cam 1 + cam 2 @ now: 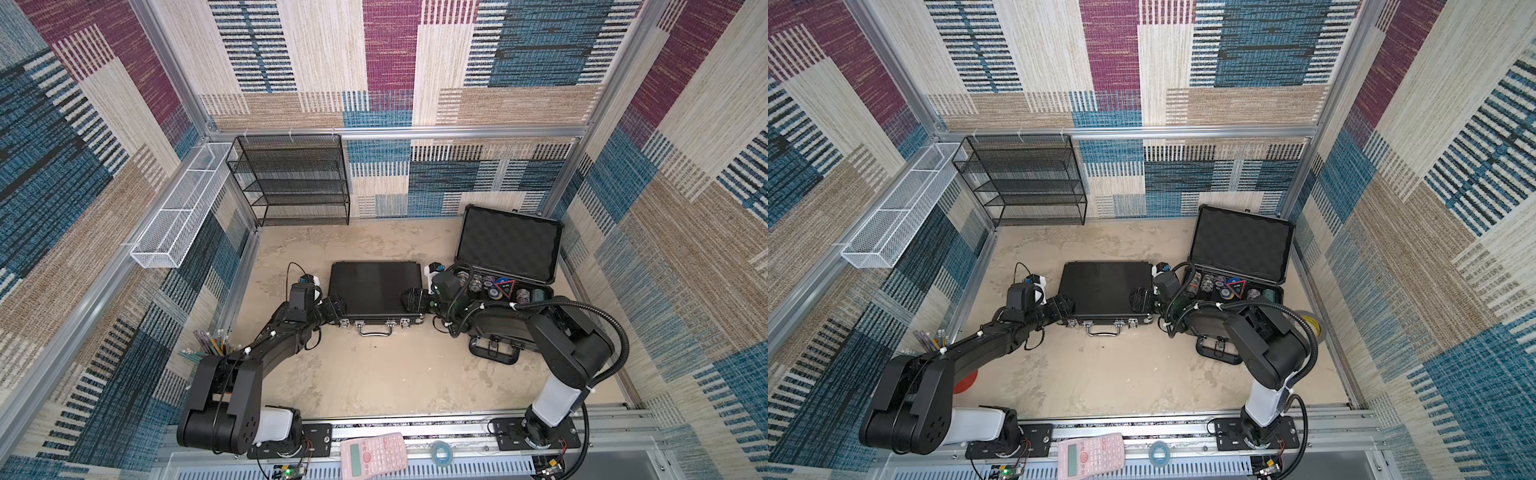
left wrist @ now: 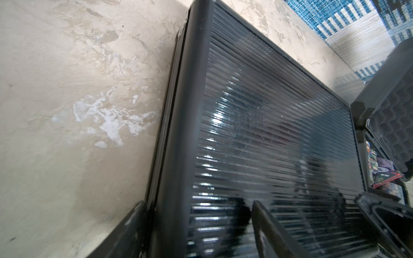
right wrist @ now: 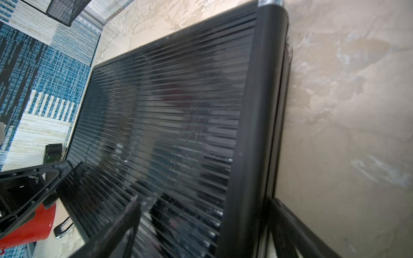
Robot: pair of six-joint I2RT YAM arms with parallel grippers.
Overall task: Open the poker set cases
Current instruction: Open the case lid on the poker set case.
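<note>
The slim black ribbed case (image 1: 374,286) (image 1: 1104,286) lies flat mid-table with its lid down; silver latches (image 1: 345,322) and a thin handle (image 1: 376,330) face the front. My left gripper (image 1: 334,308) (image 2: 197,203) stands open astride its left front edge, one finger over the lid, one beside the side wall. On the right front edge my right gripper (image 1: 411,299) (image 3: 204,198) is open in the same way. The bulkier case (image 1: 509,243) (image 1: 1241,243) at the right stands open, foam lid upright, with chips (image 1: 496,286) inside.
A black mesh shelf (image 1: 291,178) stands at the back left, with a white wire basket (image 1: 178,216) on the left wall. A pencil cup (image 1: 212,345) is beside my left arm. A pink calculator (image 1: 374,453) and a tape roll (image 1: 441,452) lie on the front rail.
</note>
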